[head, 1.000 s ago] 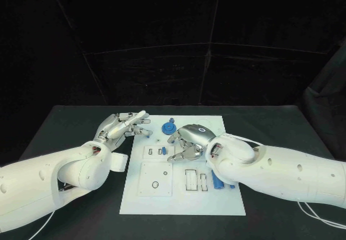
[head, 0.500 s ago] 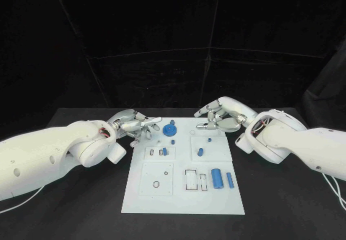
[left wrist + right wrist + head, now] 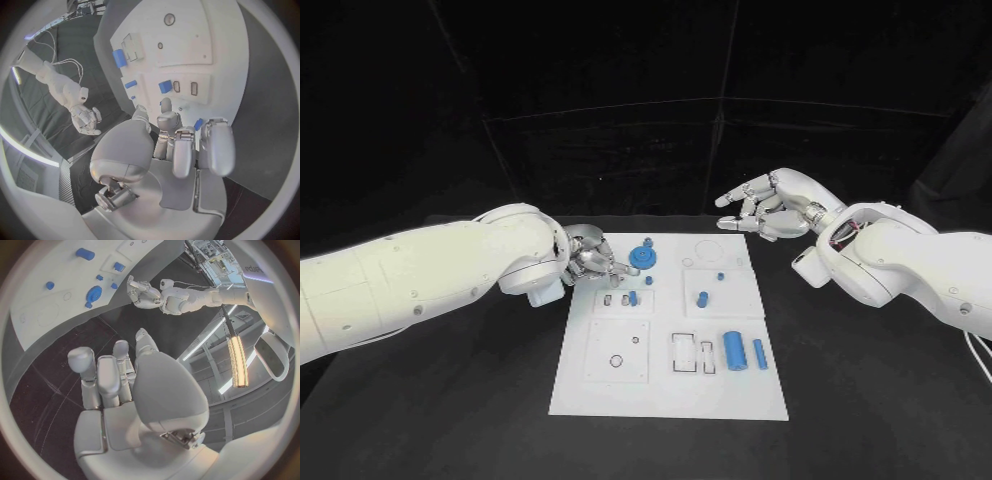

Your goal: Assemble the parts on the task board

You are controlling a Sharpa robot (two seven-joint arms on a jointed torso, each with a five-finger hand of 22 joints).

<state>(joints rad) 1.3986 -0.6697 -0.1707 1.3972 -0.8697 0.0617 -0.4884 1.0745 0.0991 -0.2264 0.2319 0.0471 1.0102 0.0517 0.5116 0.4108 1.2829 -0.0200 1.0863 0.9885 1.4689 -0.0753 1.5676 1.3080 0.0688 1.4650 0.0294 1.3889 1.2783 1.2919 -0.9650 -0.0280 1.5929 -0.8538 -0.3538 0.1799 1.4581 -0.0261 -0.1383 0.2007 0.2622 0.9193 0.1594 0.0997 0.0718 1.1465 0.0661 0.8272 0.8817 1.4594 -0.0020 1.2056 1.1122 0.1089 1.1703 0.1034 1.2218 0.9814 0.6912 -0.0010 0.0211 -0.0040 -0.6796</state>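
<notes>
The left hand (image 3: pixel 589 256) has its silver fingers (image 3: pixel 212 145) curled together low over the far-left corner of the white rectangular task board (image 3: pixel 668 385); a sliver of blue peeks between them in the left wrist view, but I cannot tell whether they pinch a part or merely cover one lying beneath. Just beside those fingers, toward the board's middle, sits the round blue gear-like part (image 3: pixel 640 259), and a little nearer the robot a small blue peg (image 3: pixel 632 298) stands among the small slots. The right hand (image 3: pixel 770 207) hangs raised beyond the board's far-right corner, fingers (image 3: pixel 100 375) loosely spread, grasping nothing. Well apart from both hands, at the board's near-right area, lie a thick blue cylinder (image 3: pixel 733 350) and a thinner blue rod (image 3: pixel 760 353) beside empty rectangular recesses, all on the white board. For the step in hand, the left fingers should probably settle squarely over one small part, pinch it by its sides, keep it upright, and avoid nudging the gear
</notes>
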